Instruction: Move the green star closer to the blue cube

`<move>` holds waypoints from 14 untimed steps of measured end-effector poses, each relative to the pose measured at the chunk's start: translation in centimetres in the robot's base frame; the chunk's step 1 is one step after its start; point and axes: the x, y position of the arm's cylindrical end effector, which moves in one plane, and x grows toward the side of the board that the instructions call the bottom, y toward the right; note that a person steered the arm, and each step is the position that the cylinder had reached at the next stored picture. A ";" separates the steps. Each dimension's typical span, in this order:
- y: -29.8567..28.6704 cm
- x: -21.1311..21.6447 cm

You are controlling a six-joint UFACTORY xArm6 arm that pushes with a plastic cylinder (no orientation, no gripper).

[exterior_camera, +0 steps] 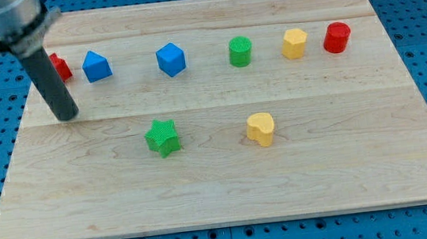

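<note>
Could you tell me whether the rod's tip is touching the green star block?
Apart. The camera view shows bare wooden board between my tip and the green star block, off to its right.

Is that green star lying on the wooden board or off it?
On it: the green star rests flat on the wooden board, well inside its edges.

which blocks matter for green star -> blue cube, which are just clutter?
In play:
green star
blue cube
my tip, to the view's left of the star, touching nothing

Lying about:
second blue block
green cylinder
yellow block
yellow heart
red cylinder
red block, partly behind the rod
</note>
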 end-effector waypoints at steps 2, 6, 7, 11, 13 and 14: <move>8.7 10.6; 12.8 4.7; 17.8 5.0; 10.3 -2.6; 10.1 -5.3; 7.6 -5.6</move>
